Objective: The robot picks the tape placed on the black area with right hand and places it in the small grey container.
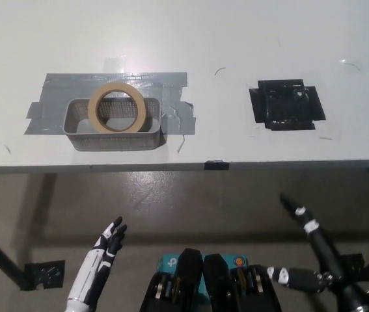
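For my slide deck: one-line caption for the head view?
Tape resting in grey container; right robot hand below table edge, black area bare.

a white counter [249,39] is seen filling the upper half of the view, its front edge running straight across the middle. a patch of grey tape [60,88] is stuck flat on the counter's left part, with ragged strips at its right end. a small dark clip [215,164] is fixed at the counter's front edge. below the edge, a brownish floor [191,201] is shown. a dark leg with a black foot plate [41,271] is seen at the lower left.
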Controlling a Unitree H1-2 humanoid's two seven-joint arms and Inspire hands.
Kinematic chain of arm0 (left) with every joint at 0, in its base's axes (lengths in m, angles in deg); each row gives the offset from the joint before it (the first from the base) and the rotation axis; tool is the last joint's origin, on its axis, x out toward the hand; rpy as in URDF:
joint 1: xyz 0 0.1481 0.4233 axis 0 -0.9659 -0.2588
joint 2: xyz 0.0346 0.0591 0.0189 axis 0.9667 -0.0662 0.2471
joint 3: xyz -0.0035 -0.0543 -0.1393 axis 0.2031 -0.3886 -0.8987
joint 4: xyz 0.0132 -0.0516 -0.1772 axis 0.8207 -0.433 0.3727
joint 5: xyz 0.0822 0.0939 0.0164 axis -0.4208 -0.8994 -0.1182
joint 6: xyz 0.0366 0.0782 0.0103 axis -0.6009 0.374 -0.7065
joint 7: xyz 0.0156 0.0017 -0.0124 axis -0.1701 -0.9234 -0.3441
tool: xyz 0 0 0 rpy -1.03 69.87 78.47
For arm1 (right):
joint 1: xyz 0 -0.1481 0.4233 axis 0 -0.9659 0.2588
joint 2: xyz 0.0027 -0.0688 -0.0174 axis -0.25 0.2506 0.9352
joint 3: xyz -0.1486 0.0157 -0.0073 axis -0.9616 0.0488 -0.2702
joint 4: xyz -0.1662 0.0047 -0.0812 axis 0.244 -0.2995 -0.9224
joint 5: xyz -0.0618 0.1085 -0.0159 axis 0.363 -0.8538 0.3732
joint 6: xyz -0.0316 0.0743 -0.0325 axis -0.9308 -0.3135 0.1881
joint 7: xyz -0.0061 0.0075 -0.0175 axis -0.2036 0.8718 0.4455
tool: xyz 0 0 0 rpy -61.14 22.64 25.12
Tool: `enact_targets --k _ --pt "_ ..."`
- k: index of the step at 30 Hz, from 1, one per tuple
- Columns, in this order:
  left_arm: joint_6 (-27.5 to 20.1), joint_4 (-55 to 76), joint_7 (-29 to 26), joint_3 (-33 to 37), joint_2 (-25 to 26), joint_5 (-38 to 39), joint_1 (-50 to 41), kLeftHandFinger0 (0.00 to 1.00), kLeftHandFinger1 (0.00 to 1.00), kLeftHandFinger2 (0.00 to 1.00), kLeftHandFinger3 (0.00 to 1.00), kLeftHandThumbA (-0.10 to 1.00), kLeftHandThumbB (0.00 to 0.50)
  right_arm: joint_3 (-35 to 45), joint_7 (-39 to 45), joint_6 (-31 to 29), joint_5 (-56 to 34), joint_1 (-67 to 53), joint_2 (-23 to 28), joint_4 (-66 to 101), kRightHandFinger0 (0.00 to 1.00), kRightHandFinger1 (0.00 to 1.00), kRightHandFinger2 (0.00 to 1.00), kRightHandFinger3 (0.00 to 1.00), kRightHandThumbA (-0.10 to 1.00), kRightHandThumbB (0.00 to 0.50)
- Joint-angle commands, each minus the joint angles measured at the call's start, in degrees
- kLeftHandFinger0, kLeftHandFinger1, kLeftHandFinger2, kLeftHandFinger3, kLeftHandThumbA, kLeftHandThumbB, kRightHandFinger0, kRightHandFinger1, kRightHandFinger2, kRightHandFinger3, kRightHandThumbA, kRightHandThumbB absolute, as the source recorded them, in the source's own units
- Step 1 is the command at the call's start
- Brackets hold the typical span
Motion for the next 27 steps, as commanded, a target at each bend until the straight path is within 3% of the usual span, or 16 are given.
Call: enact_targets --k 1,3,7,17,23,26,27 --pt "-0.5 3.0 -0.9 -1.5 0.4 1.3 0.0 1.0 1.0 1.0 1.0 1.0 0.126 1.9 -0.6 -6.6 -3.1 2.0 -0.7 -1.8 1.0 1.0 1.0 1.0 1.0 0.173" --pt "-1.0 2.7 -0.8 -1.6 0.2 1.1 0.2 1.0 1.0 1.0 1.0 1.0 0.117 2.2 -0.4 -6.9 -3.1 2.0 -0.8 -2.1 1.0 1.0 1.0 1.0 1.0 0.165" --pt "-1.9 2.0 -1.4 -1.7 0.5 -0.5 0.1 1.0 1.0 1.0 1.0 1.0 0.103 1.5 -0.1 -6.5 -1.6 1.9 -0.9 -2.6 1.0 1.0 1.0 1.0 1.0 0.211" --pt "-0.5 2.3 -1.0 -1.6 0.5 -0.4 -0.1 1.0 1.0 1.0 1.0 1.0 0.118 0.9 0.5 -7.4 -1.5 1.3 -0.8 -3.4 1.0 1.0 1.0 1.0 1.0 0.217" --pt "-0.1 2.2 -1.0 -1.7 0.4 -0.3 -0.1 1.0 1.0 1.0 1.0 1.0 0.103 0.9 1.4 -7.5 -2.8 1.2 -0.8 -3.2 1.0 1.0 1.0 1.0 1.0 0.214" --pt "0.1 2.3 -1.0 -1.7 0.3 -0.3 -0.8 1.0 1.0 1.0 1.0 1.0 0.104 0.9 2.0 -7.5 -3.9 0.5 -0.9 -3.0 1.0 1.0 1.0 1.0 1.0 0.24" --pt "-0.1 2.3 -1.0 -1.6 0.3 -0.3 -1.0 1.0 1.0 1.0 1.0 1.0 0.095 0.9 2.1 -7.9 -4.1 0.3 -0.9 -2.9 1.0 1.0 1.0 1.0 1.0 0.223"
